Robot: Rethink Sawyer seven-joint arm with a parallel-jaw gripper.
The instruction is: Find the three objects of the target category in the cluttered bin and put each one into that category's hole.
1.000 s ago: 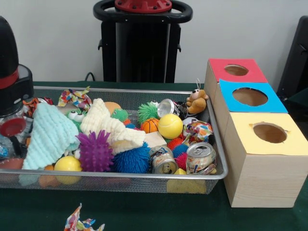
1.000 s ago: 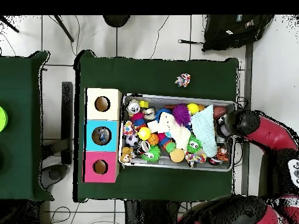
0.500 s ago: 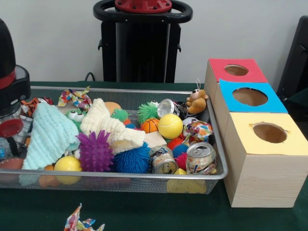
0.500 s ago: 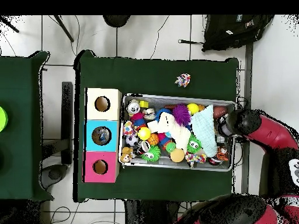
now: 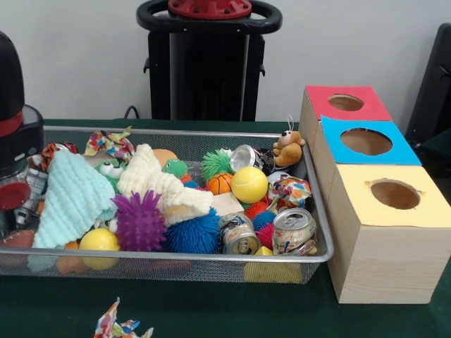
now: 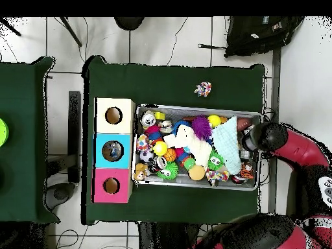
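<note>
Wire mesh forms the bin (image 5: 211, 259) on your green tabletop (image 5: 211, 310), silver and rectangular, packed with clutter. You get no readable writing or brand anywhere; print on the crushed cans is too small to make out. Two dented metal cans sit at the bin's front right corner, one upright with its pull-tab top showing (image 5: 293, 229), one on its side (image 5: 238, 234); a third shiny can (image 5: 244, 157) lies farther back. Spiky rubber balls: purple (image 5: 139, 222), blue (image 5: 194, 234), green (image 5: 215, 165). Smooth yellow ball (image 5: 249, 184), tiny orange basketball (image 5: 219, 184). Soft stuff: a mint knitted cloth (image 5: 73, 197), a cream knitted cloth (image 5: 158, 184), a brown plush mouse (image 5: 288, 148) on the right rim. A patterned fabric scrap (image 5: 116, 328) lies on the tabletop outside the bin. Right of the bin you have three wooden boxes touching in a row, each with a round hole on top: red top (image 5: 344, 103), blue top (image 5: 366, 141), yellow top (image 5: 394, 194). End effector (image 5: 14, 193) hangs over the bin's left end beside the mint cloth, black with a red disc; you cannot tell how its fingers stand or whether it holds anything. In the overhead view the red and black arm (image 6: 295, 148) reaches the bin's end.
</note>
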